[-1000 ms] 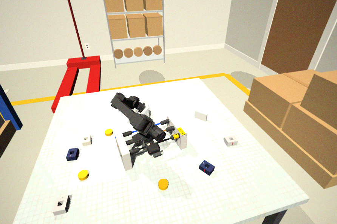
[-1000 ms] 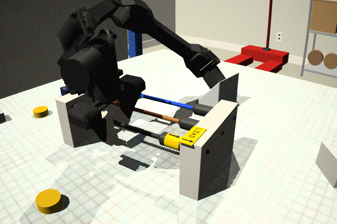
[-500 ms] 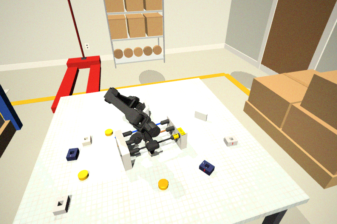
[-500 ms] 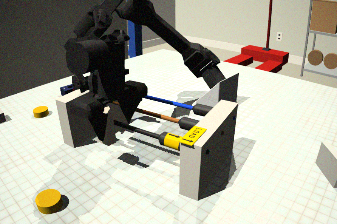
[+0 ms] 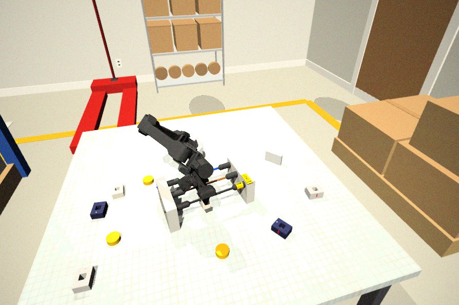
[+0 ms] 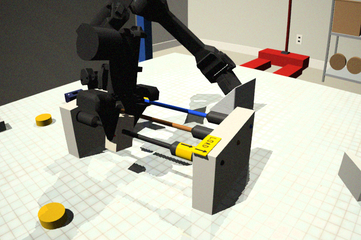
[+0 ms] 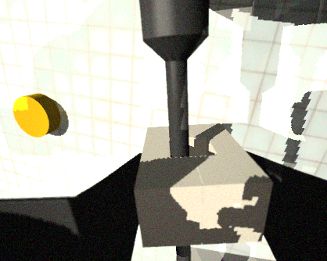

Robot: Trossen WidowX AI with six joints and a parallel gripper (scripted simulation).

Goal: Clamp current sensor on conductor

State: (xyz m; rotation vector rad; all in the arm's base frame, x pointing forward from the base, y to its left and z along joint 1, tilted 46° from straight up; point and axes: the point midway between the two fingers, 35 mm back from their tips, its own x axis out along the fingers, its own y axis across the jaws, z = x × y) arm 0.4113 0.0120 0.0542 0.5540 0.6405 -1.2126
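The pale sensor [image 5: 206, 206] [image 6: 119, 133] [image 7: 203, 187] sits round the black LOAD conductor [image 5: 222, 191] [image 6: 151, 139] [image 7: 178, 109], its halves apparently together, arrow unreadable to me. The gripper [image 5: 206, 201] [image 6: 122, 126] [image 7: 188, 157], about half open, clasps it. The squeeze seems nearly finished; next, confirm the latch, then release.

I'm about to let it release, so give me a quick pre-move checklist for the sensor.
Sensor around the black LOAD conductor: ok, the rod enters its opening.
End effector shut on the sensor: ok.
Halves meeting: looks ok, only a fine seam shows.
Latch engaged: cannot tell.
Arrow toward the LOAD marker: cannot tell, no arrow is readable.
Sensor released: not ok, it is gripped.
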